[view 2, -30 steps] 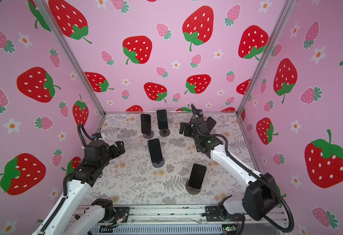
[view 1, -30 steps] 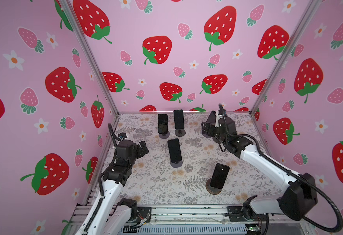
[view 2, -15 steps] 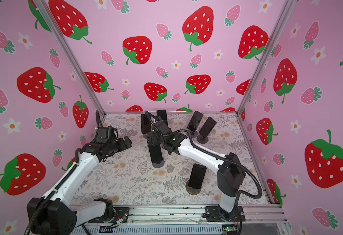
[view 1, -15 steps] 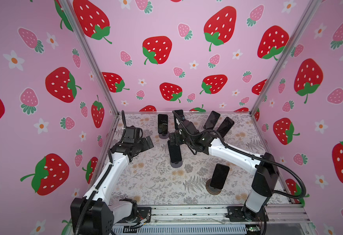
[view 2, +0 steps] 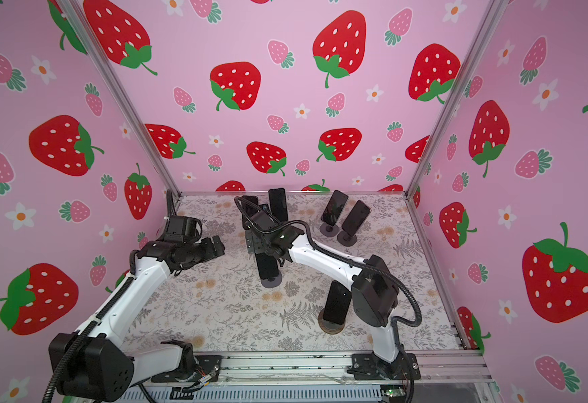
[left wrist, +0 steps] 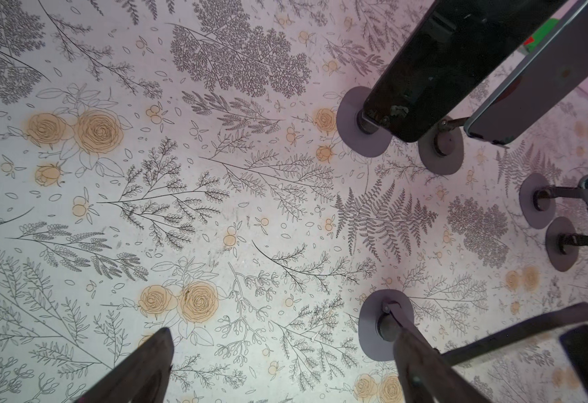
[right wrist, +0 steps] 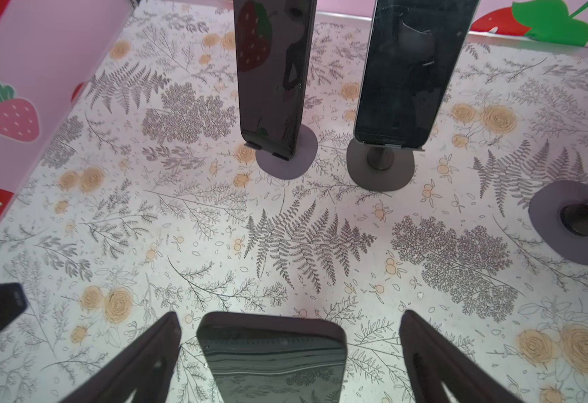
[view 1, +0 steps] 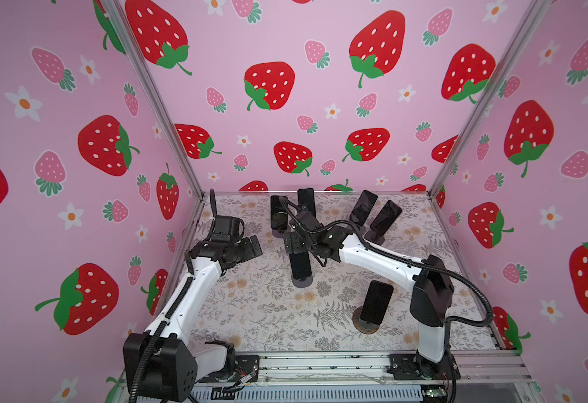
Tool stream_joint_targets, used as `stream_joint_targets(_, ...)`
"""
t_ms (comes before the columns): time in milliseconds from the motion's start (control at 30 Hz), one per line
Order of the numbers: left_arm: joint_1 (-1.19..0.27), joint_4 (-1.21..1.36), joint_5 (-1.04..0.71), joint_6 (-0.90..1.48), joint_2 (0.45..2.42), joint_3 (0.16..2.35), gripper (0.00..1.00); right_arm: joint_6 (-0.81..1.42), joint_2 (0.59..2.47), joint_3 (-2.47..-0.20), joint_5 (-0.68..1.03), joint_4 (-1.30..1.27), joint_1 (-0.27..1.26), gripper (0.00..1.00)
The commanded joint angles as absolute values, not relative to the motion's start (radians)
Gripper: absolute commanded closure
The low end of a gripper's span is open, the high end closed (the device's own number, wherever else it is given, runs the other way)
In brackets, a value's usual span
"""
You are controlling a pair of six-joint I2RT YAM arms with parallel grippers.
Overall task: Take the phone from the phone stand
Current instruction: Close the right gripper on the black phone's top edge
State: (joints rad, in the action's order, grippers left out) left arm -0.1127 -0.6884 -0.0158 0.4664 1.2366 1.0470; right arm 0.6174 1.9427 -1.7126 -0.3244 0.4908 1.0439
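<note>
1. Left of the grey disc-based phone stand (view 1: 302, 281), the left gripper (view 1: 250, 246) hangs over the floral mat (view 1: 250, 314), jaws spread wide with nothing between them.
2. On that stand sits the black rectangular phone (view 1: 300, 267), upright and leaning slightly back in both top views.
3. Directly above the stand, the right gripper (right wrist: 289, 319) straddles the phone's top end. Its jaws are fully apart, and in the right wrist view mat shows between each of the fingers (right wrist: 146, 359) and the phone, so it grips nothing.
4. The phone's glass is dark and glossy with rounded corners and pale streaky reflections.
5. Right of the stand, towards the front, another black phone (view 1: 376, 301) stands on its own base.
</note>
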Motion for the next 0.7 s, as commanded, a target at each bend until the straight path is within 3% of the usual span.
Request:
stream_joint_targets(0, -0.109, -0.721, 0.022, 0.457, 1.226, 1.048, 0.01, 0.639, 1.965, -1.743, -0.358, 0.535, 1.066, 0.0)
stream_joint_targets(333, -0.109, -0.735, 0.053, 0.482, 1.213, 1.065, 0.0, 0.74, 2.073, -1.809, -0.376, 0.6, 1.087, 0.0)
stream_joint_targets(467, -0.108, -0.713, 0.067, 0.489, 1.182, 1.055, 0.0, 0.784, 2.092, -1.828, -0.4, 0.634, 1.095, 0.11)
stream_joint_targets(667, -0.109, -0.731, 0.107, 0.501, 1.166, 1.056, 0.0, 0.808, 2.097, -1.821, -0.44, 0.647, 1.099, 0.13)
